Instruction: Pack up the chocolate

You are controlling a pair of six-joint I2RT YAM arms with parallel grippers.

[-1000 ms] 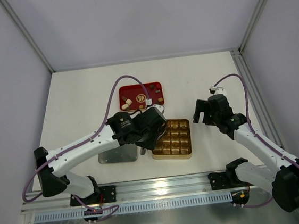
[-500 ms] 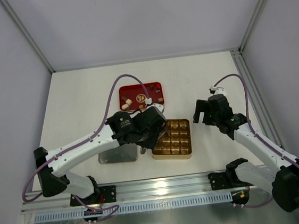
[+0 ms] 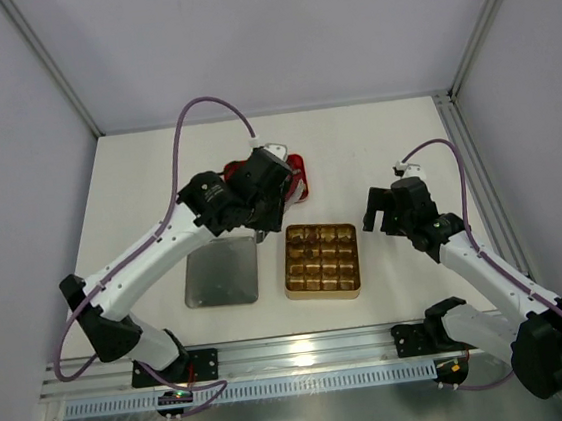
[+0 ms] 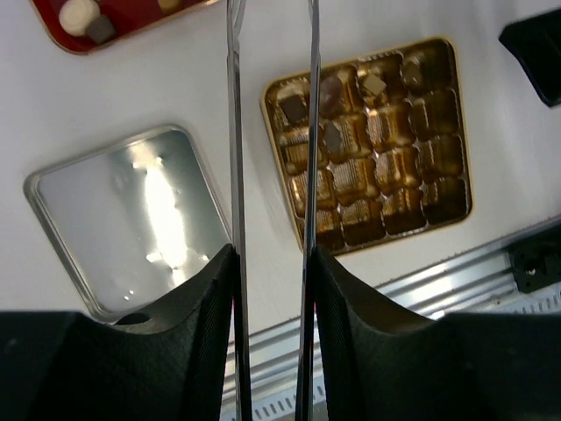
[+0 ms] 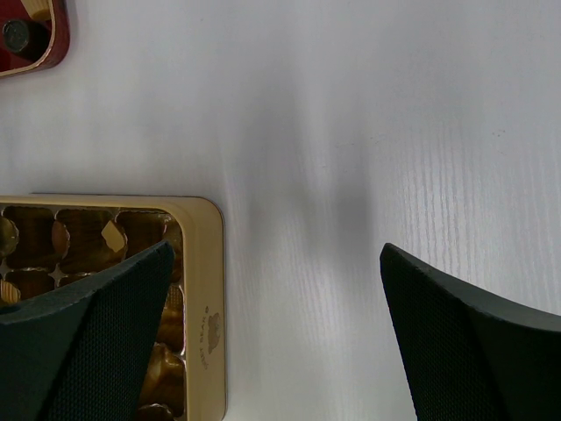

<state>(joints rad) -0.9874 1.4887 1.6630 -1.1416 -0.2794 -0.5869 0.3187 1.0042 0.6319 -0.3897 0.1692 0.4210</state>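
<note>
The chocolate pieces lie in two places. A cream piece [image 4: 78, 12] and a dark piece [image 4: 100, 29] sit in the red tray [image 4: 140, 24]. A few dark pieces [image 4: 294, 108] fill far-left cells of the gold tin [image 4: 456, 132]. My left gripper [image 4: 273, 254] is shut on metal tweezers [image 4: 234, 132]. Their two arms stand apart with nothing between them, and their tips run out of view at the top. In the top view the left gripper [image 3: 264, 187] hovers over the red tray [image 3: 298, 175], hiding most of it. My right gripper [image 5: 276, 248] is open and empty, just right of the tin [image 5: 203, 289].
The silver lid [image 3: 221, 274] lies flat left of the gold tin [image 3: 324, 284]. The right gripper [image 3: 383, 214] hangs low over the table. A metal rail [image 3: 306, 349] runs along the near edge. Frame posts and walls stand at the back.
My left arm has swung from over the gold tin back and up to over the red tray, uncovering the tin. The right arm has not moved.
</note>
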